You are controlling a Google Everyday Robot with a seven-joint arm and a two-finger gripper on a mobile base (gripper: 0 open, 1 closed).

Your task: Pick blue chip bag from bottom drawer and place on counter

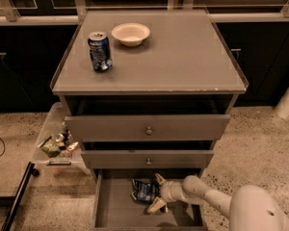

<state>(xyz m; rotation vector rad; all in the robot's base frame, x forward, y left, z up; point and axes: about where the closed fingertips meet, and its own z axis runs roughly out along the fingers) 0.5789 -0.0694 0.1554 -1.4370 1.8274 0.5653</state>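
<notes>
Dark-blue foil chip bag (142, 190) lies crumpled on the floor of the bottom drawer (116, 211), mid-width, toward the back. Pincer (157, 192) is in the drawer just beside the bag's right edge, fingers spread wide, one tip behind that edge and one in front, gripping nothing. The bag is dead ahead along the reach line. The worktop (183, 57) is well above.

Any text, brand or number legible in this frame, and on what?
Blue chip bag in the bottom drawer: white lettering, too blurred to read.
Blue soda can on the counter: markings unreadable.
Gripper, open at the bag's right edge: no text.
Nothing legible anywhere.
</notes>
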